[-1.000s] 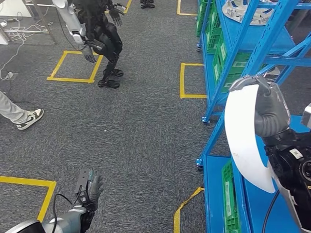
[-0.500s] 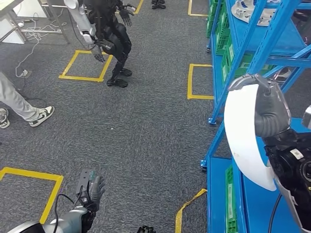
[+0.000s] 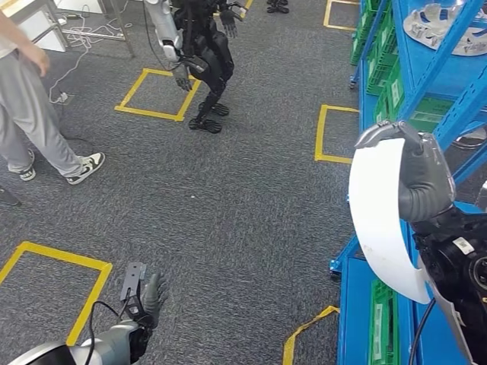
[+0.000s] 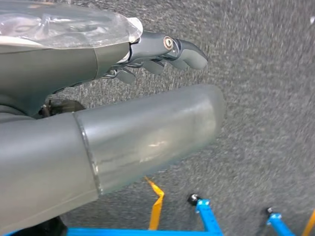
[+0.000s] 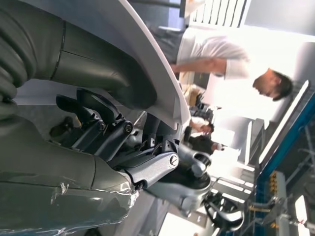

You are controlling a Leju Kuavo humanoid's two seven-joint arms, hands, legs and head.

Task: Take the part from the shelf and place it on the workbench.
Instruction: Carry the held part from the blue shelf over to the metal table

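A curved white part [image 3: 379, 217] is held up at the right of the head view, gripped along its top edge by my right hand [image 3: 422, 179]. In the right wrist view the same white part [image 5: 148, 64] runs between the thumb and the dark fingers [image 5: 108, 130]. My left hand [image 3: 151, 298] hangs low at the bottom left over the grey carpet, fingers apart and holding nothing. The left wrist view has the left hand [image 4: 141, 98] above the carpet with its fingers [image 4: 174, 51] stretched out. The blue shelf [image 3: 436, 68] stands at the right.
Another black and silver robot [image 3: 201, 53] crouches at the top centre by a yellow floor square [image 3: 155, 95]. A person [image 3: 40, 114] in grey trousers walks at the left. Green crates [image 3: 393, 80] sit in the shelf, white parts [image 3: 442, 23] lie on its upper level.
The whole picture has shifted rightwards as the camera turned left: the shelf slid toward the right edge and the person came further into view. My right hand keeps the white part.
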